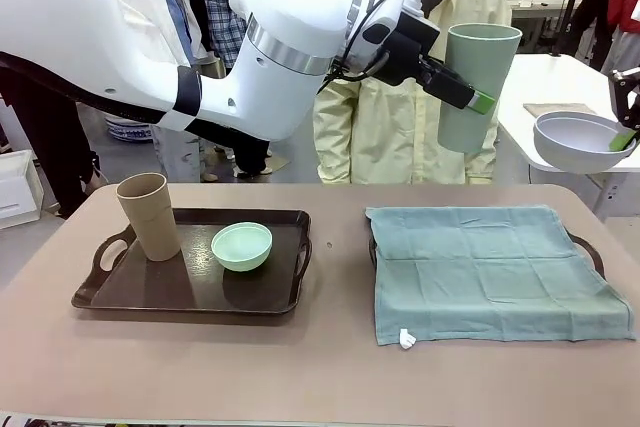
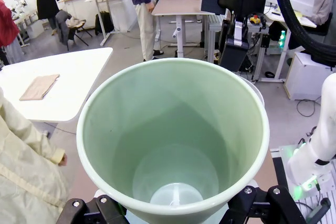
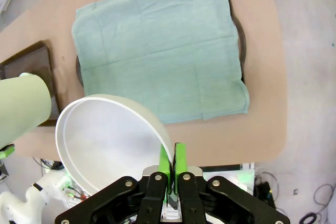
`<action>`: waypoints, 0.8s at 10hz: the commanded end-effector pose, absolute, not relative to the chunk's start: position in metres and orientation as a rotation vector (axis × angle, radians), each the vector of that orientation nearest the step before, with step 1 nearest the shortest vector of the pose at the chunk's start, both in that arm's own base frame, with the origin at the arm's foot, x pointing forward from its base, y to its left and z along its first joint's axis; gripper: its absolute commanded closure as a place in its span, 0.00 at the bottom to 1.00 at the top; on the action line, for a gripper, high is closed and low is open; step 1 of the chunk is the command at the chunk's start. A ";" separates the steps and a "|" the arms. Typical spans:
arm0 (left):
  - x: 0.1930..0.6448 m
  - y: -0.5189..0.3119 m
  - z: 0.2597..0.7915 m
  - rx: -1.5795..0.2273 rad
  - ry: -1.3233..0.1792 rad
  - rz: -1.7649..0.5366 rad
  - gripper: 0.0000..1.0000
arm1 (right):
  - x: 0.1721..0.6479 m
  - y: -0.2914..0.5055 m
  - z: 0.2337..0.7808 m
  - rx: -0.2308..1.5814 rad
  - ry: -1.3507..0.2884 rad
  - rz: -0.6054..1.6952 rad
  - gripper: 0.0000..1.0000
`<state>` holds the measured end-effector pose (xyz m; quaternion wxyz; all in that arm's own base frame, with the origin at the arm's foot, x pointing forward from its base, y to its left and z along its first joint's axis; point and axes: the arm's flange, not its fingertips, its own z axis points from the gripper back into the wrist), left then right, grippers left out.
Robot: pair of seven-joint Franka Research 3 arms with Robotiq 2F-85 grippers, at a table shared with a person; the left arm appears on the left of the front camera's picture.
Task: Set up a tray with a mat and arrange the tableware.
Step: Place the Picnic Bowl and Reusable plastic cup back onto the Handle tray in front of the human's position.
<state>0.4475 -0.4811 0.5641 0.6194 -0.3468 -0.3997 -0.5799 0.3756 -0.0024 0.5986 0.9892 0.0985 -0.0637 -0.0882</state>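
The green cup (image 1: pixel 472 62) hangs upright in the air at about 1 o'clock in the front view, above the far edge of the table (image 1: pixel 320 377). The left hand (image 1: pixel 481 98) is pressed onto its wall, one green pad lying on the side facing the camera. The left wrist view looks straight down into this cup (image 2: pixel 173 145), bare to its bottom. At 3 o'clock from it, over the table's near side, the white bowl (image 1: pixel 578 142) is also held in the air. It is tilted, nothing lies in it, and the right hand (image 1: pixel 626 137) pinches its rim. The right wrist view shows the green fingers (image 3: pixel 180 161) closed on the rim at the bowl's right side. Below, at 4 o'clock on the table, the mat (image 1: pixel 490 267) lies spread over the right tray (image 1: pixel 592 247), hiding all but its handles, with nothing on it. At 8 o'clock sits the left tray (image 1: pixel 190 299). It holds the tan cup (image 1: pixel 148 217), upright at its 10 o'clock, and the mint bowl (image 1: pixel 241 246), empty, right of its middle and apart from that cup. A person (image 1: pixel 400 117) in a pale yellow shirt stands at 12 o'clock behind the table.
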 end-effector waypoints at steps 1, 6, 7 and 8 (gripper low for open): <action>0.448 -0.481 0.564 -0.798 -0.919 -1.334 0.15 | 0.376 -0.002 0.599 0.198 -0.128 -0.177 0.96; 0.466 -0.472 0.499 -0.918 -0.963 -1.272 0.15 | 0.401 -0.002 0.524 0.217 -0.046 -0.198 0.96; 0.469 -0.473 0.487 -0.926 -0.942 -1.275 0.15 | 0.404 -0.002 0.510 0.211 -0.040 -0.198 0.96; 0.469 -0.474 0.472 -0.943 -0.908 -1.291 0.15 | 0.405 0.001 0.496 0.205 -0.040 -0.189 0.96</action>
